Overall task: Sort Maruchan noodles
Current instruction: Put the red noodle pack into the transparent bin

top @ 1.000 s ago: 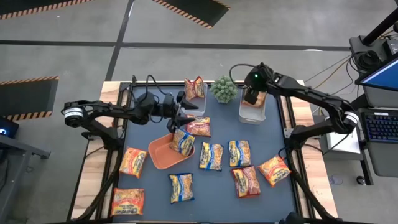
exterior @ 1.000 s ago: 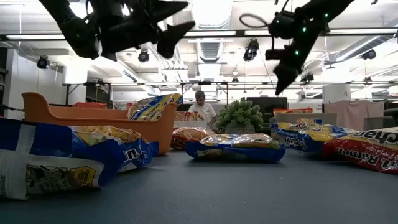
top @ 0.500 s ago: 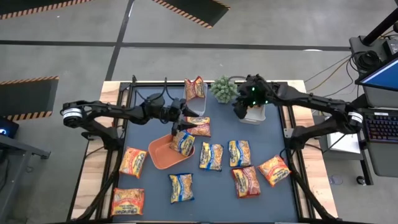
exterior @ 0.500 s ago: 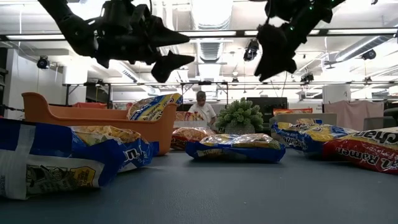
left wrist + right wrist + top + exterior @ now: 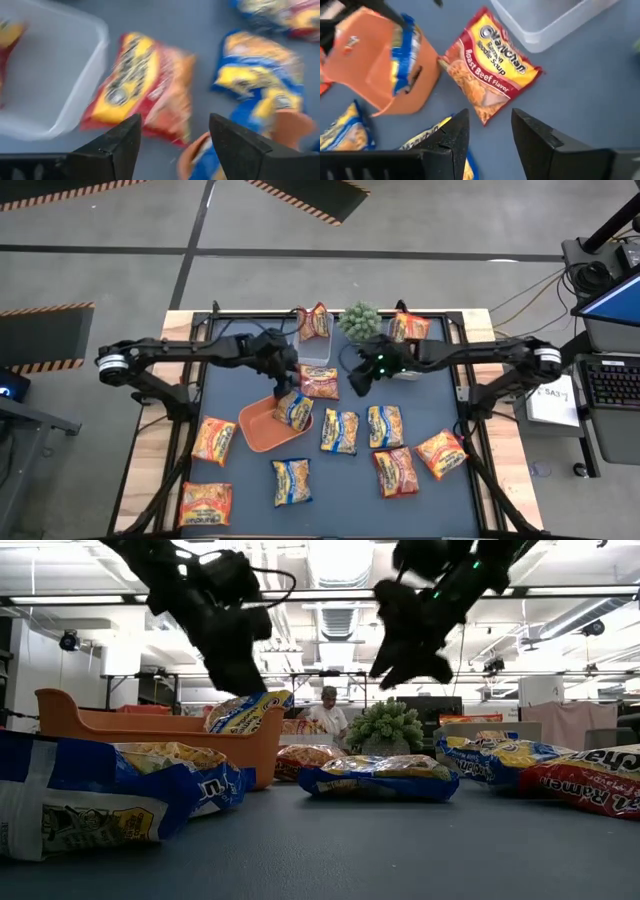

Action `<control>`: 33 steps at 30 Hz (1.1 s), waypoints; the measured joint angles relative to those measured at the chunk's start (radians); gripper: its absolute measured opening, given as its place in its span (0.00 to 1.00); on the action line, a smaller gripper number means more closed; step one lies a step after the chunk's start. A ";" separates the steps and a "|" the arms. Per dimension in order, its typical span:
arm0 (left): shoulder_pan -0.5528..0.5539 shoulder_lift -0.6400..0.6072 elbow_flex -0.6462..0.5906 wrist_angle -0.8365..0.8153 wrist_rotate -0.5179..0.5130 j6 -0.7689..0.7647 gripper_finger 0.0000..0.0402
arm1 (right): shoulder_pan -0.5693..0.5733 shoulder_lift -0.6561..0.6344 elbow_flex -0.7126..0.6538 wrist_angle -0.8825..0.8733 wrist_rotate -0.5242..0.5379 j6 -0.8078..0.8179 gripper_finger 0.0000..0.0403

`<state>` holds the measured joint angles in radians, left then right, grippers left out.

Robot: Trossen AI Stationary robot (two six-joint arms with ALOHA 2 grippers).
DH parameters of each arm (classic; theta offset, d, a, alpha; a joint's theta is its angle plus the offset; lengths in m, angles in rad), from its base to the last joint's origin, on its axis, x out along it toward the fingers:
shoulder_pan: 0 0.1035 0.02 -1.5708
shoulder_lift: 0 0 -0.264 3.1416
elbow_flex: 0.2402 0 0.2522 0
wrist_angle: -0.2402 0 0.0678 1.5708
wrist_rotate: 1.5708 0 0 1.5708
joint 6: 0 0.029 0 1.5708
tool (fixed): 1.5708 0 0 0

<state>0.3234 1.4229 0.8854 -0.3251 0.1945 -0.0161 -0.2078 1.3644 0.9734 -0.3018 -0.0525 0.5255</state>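
Several Maruchan noodles packets lie flat on the blue mat. A red one (image 5: 320,383) lies between both grippers, and it shows as well in the wrist views (image 5: 140,85) (image 5: 490,85). A yellow-blue packet (image 5: 295,410) leans in the orange tray (image 5: 262,430). One red packet (image 5: 315,322) stands in the far clear tub and another (image 5: 408,328) in the right clear tub. My left gripper (image 5: 288,368) (image 5: 175,142) hangs open, tipped down, above the red packet's left side. My right gripper (image 5: 355,375) (image 5: 490,132) hangs open above its right side, holding nothing.
A small green plant (image 5: 360,323) stands at the far edge between the two tubs. Yellow-blue packets (image 5: 340,430) (image 5: 385,425) (image 5: 292,480), orange ones (image 5: 214,440) (image 5: 440,452) and a red one (image 5: 397,472) cover the mat's near half. A person (image 5: 325,718) shows beyond the table.
My right gripper has swung from above the right tub toward the table's left and a little down, ending beside the red packet on the mat. My left gripper has tipped from pointing level to pointing down over that packet. No packets have moved.
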 joint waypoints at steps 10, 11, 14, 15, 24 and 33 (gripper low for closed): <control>0.087 0.023 0.013 -0.050 -0.022 -0.176 0.36 | -0.002 0.190 -0.002 0.120 0.000 0.069 0.32; 0.087 0.025 0.013 -0.045 -0.021 -0.176 0.34 | -0.002 0.203 -0.002 0.137 0.000 0.076 0.33; 0.085 0.040 0.012 -0.018 -0.020 -0.169 0.30 | -0.002 0.228 -0.002 0.164 0.000 0.085 0.38; 0.085 0.048 0.012 0.000 -0.020 -0.169 0.29 | -0.002 0.234 -0.002 0.173 0.000 0.085 0.40; 0.085 0.161 0.028 0.079 -0.020 -0.231 0.18 | -0.009 0.251 -0.002 0.197 0.031 0.085 0.55; 0.084 0.230 0.031 0.090 -0.020 -0.222 0.12 | -0.008 0.272 -0.042 0.283 0.029 0.115 0.64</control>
<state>0.4076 1.6525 0.9165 -0.2354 0.1745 -0.2382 -0.2161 1.6360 0.9312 -0.0192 -0.0235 0.6401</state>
